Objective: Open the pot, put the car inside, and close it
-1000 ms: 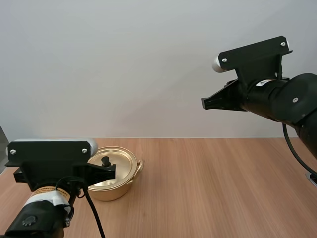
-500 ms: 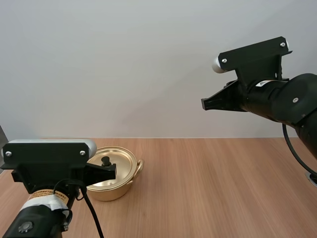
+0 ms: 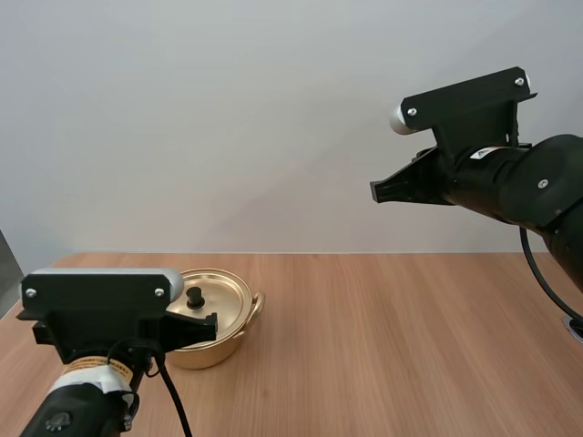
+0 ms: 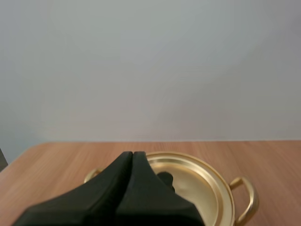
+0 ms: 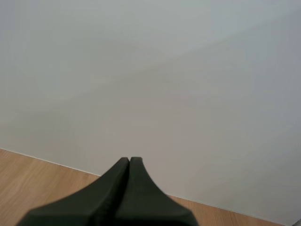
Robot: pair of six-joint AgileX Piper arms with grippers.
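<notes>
Wood counter, gold pot at eleven o'clock: we should spread our left claw, pressed together empty, before straddling the lid knob.

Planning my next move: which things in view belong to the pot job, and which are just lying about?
Job: pot, its lid with knob, left gripper shut near the knob.
Not in use: table, right gripper raised and shut.
</notes>
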